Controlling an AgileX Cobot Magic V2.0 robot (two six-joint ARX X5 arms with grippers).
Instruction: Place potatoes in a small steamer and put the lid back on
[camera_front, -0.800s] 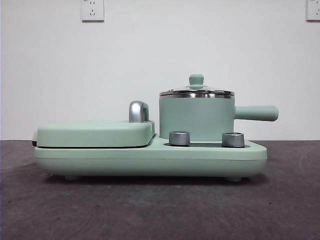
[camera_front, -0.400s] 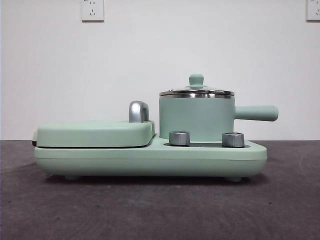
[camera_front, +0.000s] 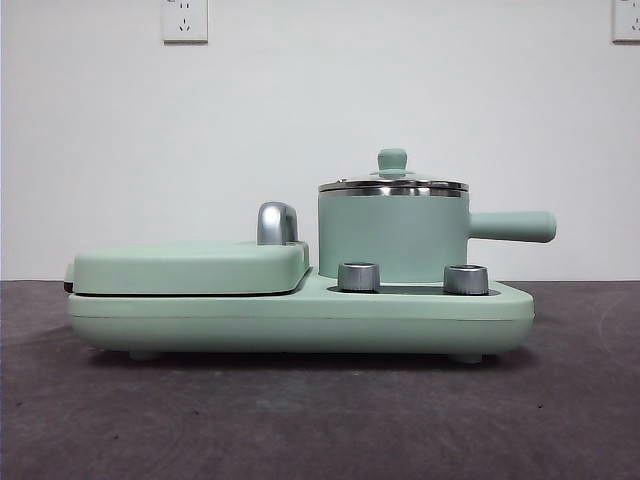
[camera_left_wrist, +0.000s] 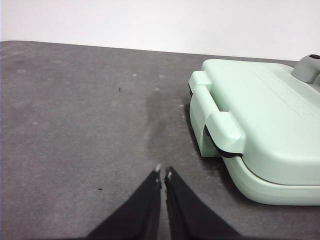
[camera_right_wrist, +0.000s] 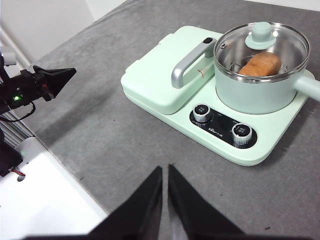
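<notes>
The potato (camera_right_wrist: 261, 64) sits inside the lidded steamer (camera_right_wrist: 255, 85), well apart from both hands.

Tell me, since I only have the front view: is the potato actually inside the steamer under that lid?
Observer: Yes. The right wrist view shows the potato through the glass lid, lying on a rack inside the steamer.
Operator: Where are the arms? I see none.
Observer: Both are away from the appliance. The right gripper hangs above bare table in front of the dials, jaws shut.
Operator: And the left?
Observer: The left gripper, jaws shut, is over the table beside the closed griddle cover.
</notes>
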